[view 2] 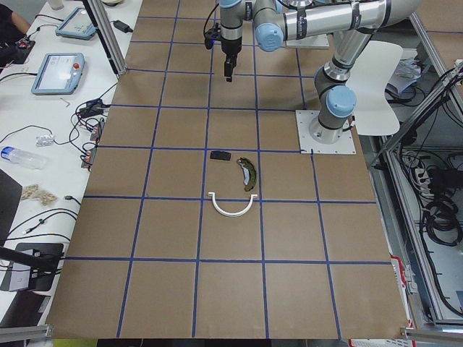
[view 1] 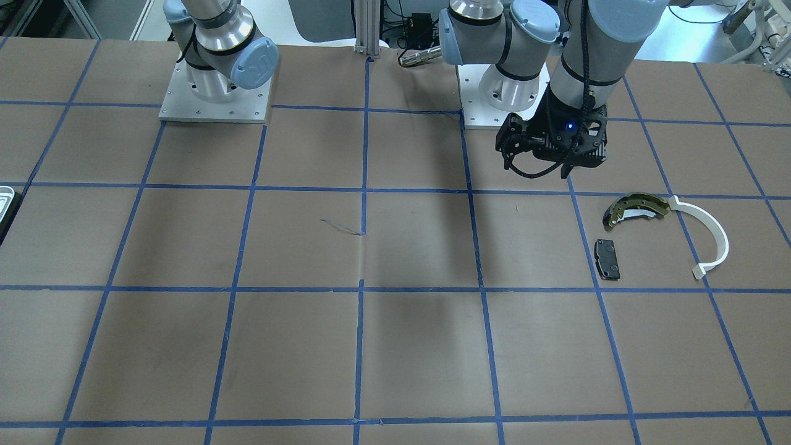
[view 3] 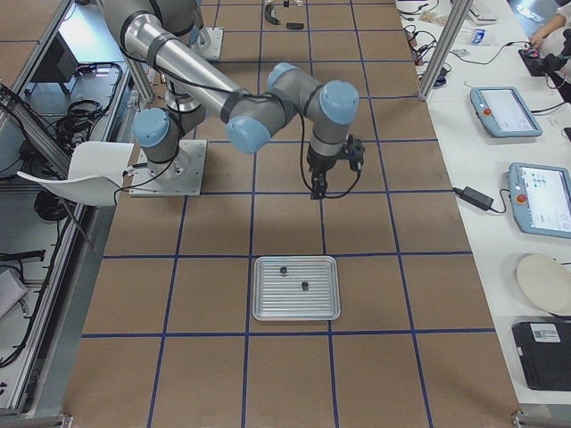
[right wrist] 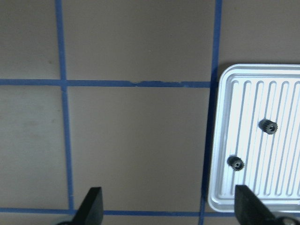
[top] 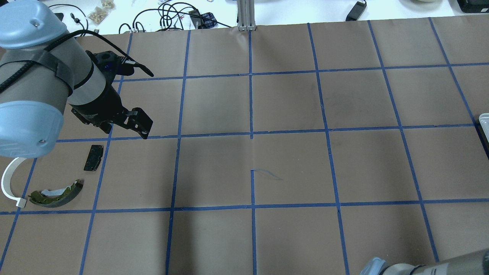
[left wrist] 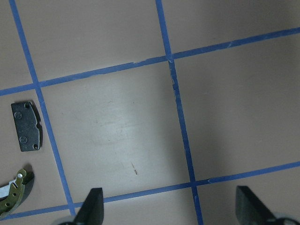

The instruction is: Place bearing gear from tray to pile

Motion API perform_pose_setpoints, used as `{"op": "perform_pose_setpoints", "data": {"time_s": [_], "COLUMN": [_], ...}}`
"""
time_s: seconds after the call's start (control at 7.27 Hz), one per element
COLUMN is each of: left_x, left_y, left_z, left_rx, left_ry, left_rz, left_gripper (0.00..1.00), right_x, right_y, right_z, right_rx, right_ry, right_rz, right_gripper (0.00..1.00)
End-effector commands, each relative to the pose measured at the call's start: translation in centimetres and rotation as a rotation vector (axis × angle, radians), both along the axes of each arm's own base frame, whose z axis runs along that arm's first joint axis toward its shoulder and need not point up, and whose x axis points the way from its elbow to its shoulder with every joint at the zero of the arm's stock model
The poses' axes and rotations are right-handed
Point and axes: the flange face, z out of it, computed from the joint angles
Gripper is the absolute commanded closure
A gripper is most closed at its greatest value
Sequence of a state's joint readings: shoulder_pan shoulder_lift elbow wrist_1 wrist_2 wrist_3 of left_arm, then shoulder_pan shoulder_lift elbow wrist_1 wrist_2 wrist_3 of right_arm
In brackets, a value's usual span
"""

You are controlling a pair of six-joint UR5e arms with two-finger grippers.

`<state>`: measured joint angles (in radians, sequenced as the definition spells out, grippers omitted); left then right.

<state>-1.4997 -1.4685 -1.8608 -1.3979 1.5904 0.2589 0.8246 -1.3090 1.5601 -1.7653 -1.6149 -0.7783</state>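
The tray (right wrist: 286,93) lies on the brown table, also in the exterior right view (view 3: 268,308). Two small dark bearing gears (right wrist: 268,125) (right wrist: 235,162) sit in it. My right gripper (right wrist: 169,211) is open and empty, high above the table beside the tray's edge (view 3: 318,187). The pile is at the other end: an olive brake shoe (view 1: 636,207), a white curved strip (view 1: 710,238) and a black pad (view 1: 607,258). My left gripper (left wrist: 171,211) is open and empty, hovering beside the pad (left wrist: 26,126), shown overhead (top: 130,122).
The table is brown paper with a blue tape grid. Only a sliver of the tray shows at the overhead view's right edge (top: 484,122). Both arm bases (view 1: 216,93) (view 1: 500,93) stand at the robot's side. Tablets and cables lie on side benches.
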Motion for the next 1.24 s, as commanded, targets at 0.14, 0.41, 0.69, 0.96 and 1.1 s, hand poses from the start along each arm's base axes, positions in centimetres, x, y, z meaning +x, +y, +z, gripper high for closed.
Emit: {"op": "perform_pose_setpoints", "data": {"time_s": [0.14,0.41,0.69,0.96,1.1], "left_x": [0.1,0.1,0.0,0.0,0.1], "left_y": [-0.1,-0.3,-0.2,-0.2,-0.3], "left_z": [0.0,-0.1,-0.4,-0.4,-0.3], "left_rx": [-0.007,-0.015,-0.009,-0.010,-0.015], "left_ry": [-0.001,-0.001,-0.001,-0.001,-0.001], "left_rz": [0.002,0.001,0.001,-0.001,0.001], "left_gripper": [0.00,0.00,0.00,0.00,0.00], "right_x": [-9.1,-12.8,-13.7,-13.8,-13.7], "right_y": [0.7,1.0,0.5,0.5,0.5], "right_z": [-9.6,-14.5,-17.2,-18.1,-18.3], "right_rx": [0.064,0.041,0.022,0.029,0.033], "right_ry": [0.030,0.033,0.062,0.053,0.050], "right_rz": [0.054,0.054,0.043,0.027,0.028], "right_gripper": [0.00,0.00,0.00,0.14,0.23]}}
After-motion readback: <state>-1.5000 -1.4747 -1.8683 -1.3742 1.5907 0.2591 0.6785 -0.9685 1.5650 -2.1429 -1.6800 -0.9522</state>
